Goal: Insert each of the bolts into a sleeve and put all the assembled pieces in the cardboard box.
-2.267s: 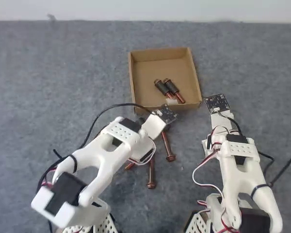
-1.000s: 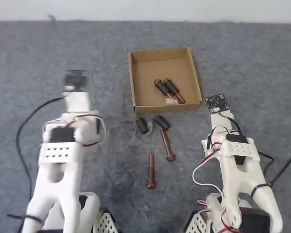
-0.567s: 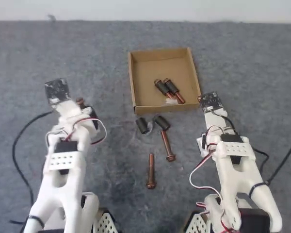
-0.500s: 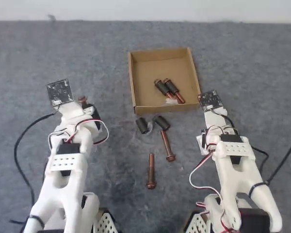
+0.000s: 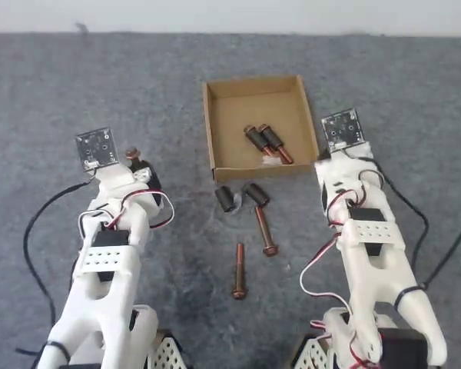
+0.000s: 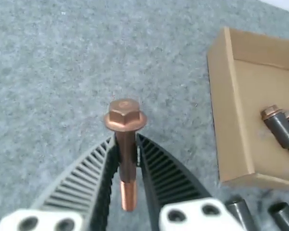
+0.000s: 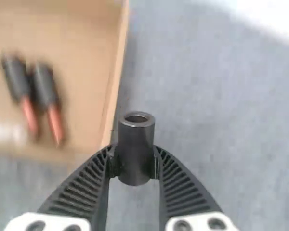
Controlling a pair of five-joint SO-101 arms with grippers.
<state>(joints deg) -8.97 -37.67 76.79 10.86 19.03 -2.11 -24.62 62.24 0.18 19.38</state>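
High view, cardboard box, two assembled pieces

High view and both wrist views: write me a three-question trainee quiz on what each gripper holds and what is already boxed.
1. True or false: the left gripper is shut on a sleeve.
2. How many assembled pieces lie in the cardboard box? A) one B) two C) four
3. In one word, what does the right gripper hold?

Key
1. False: it grips a bolt by the shank, with the head sticking out past the fingertips.
2. B
3. A sleeve, with its open end pointing away from the gripper.
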